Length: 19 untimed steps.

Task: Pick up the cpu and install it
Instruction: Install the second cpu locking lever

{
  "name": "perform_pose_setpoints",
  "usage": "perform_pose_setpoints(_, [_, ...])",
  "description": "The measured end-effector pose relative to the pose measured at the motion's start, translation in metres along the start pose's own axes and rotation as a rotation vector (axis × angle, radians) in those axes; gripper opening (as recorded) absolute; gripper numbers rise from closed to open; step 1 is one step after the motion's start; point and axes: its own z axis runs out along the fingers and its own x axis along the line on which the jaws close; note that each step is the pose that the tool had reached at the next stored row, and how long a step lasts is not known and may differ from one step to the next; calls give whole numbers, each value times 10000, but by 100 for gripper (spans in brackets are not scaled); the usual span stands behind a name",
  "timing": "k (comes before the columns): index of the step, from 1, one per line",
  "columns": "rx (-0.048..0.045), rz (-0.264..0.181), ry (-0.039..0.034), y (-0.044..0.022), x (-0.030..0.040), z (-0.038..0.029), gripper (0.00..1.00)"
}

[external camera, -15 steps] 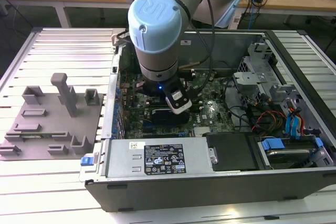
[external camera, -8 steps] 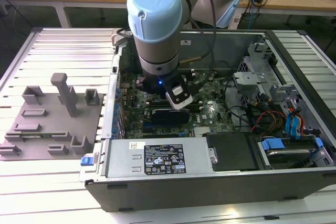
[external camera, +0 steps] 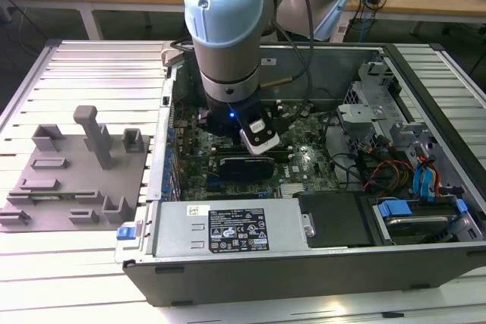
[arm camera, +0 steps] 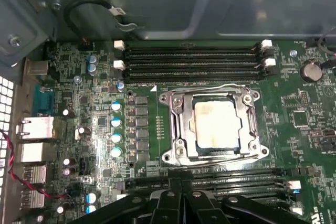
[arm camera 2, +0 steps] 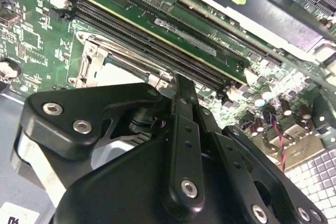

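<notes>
Cpu already sitting in socket frame on motherboard, just ahead of hand. Hand hovers close above, holding nothing; can't tell if fingers spread or pressed.

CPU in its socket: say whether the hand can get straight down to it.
Probably yes. The cpu lies exposed inside the socket frame, nothing over it, with the hand just beside the socket.

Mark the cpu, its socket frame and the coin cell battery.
cpu [arm camera: 216, 124], first wrist view, middle of its pale metal top.
socket frame [arm camera: 176, 124], first wrist view, one side bar.
coin cell battery [arm camera: 311, 71], first wrist view, centre of its round face.
</notes>
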Motion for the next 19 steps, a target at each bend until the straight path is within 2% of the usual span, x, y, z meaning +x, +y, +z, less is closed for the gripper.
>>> perform_pose_setpoints(4, [17,66,-17,78,-1,21,11])
perform_pose_setpoints(8, [29,136,-35,203,-23,61,11])
perform_pose_setpoints(10, [42,153,-41,270,-55,86,11])
perform_pose_setpoints(11, [57,165,-44,293,-109,97,11])
perform_pose_setpoints(13, [76,178,-48,318,-272,122,11])
perform_pose_setpoints(16, [120,191,-48,351,-398,143,11])
perform_pose_setpoints(19, [146,216,-57,364,-404,112,11])
